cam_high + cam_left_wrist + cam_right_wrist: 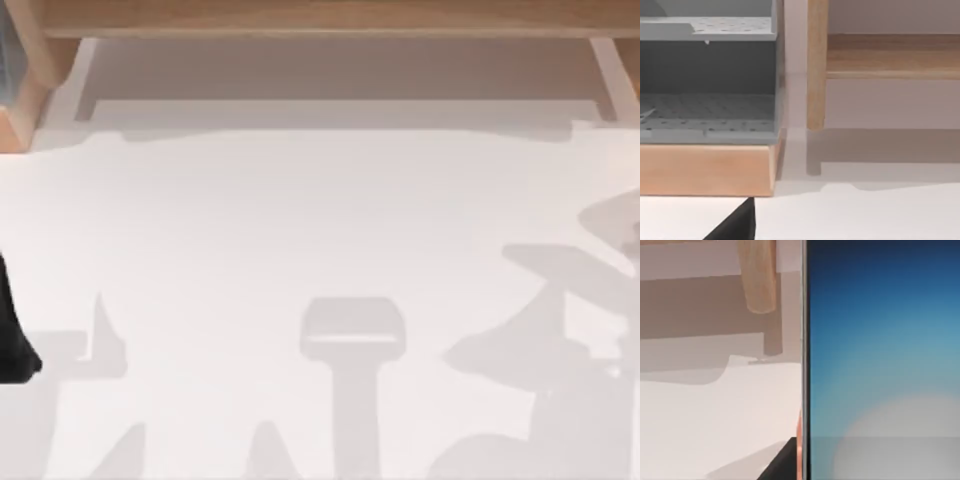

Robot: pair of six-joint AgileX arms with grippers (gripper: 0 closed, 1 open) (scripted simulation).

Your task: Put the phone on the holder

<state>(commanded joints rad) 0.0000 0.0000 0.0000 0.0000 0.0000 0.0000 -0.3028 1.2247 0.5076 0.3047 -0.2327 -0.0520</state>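
Note:
The phone (880, 360) stands very close in the right wrist view, with a glowing blue screen, a pale centre and a silvery edge. It hangs above the white table (715, 420). A dark fingertip (785, 465) of my right gripper touches the phone's edge, so that gripper looks shut on it. My left arm (14, 335) rests at the table's left edge as a black shape, and one dark finger (737, 225) of it appears in the left wrist view. The holder is out of view.
A wooden frame (320, 18) runs along the back of the white table (320, 220). At the back left stands a grey perforated rack (707, 100) on a wooden base (705, 170), next to a wooden post (816, 65). Grey shadows (560, 360) lie across the front.

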